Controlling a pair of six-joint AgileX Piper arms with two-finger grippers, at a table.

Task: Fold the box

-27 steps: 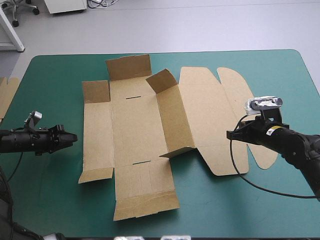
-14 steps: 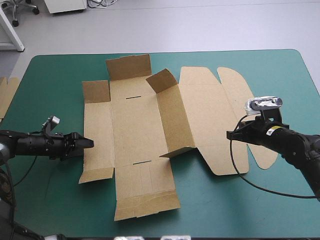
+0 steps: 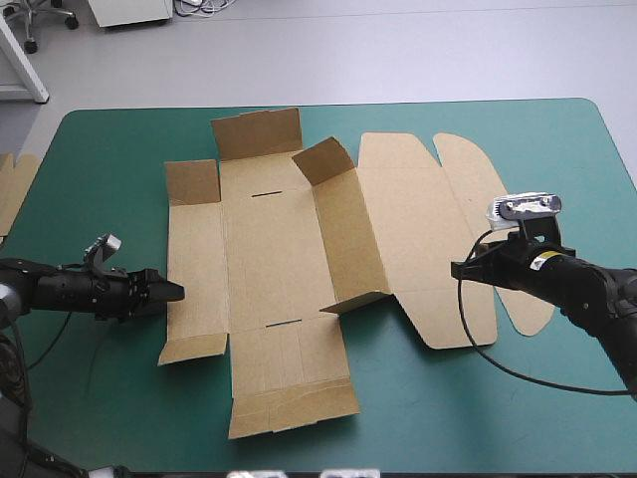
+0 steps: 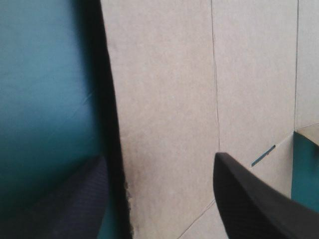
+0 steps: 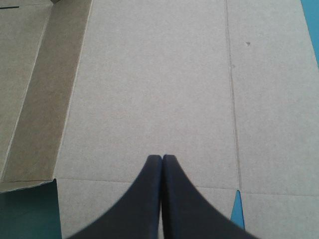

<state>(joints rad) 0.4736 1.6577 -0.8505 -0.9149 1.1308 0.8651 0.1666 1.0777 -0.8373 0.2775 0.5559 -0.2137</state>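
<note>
Mostly flat, the box (image 3: 269, 259) lies on the teal-green cover (image 3: 109, 169).

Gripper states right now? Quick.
Left gripper: open, straddling the left edge of the box, not clamped.
Right gripper: shut, holding nothing, over the box.

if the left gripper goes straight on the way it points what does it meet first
The box, its left side panel: the left gripper has open fingers straddling that outer edge. Height above the board is unclear.
</note>
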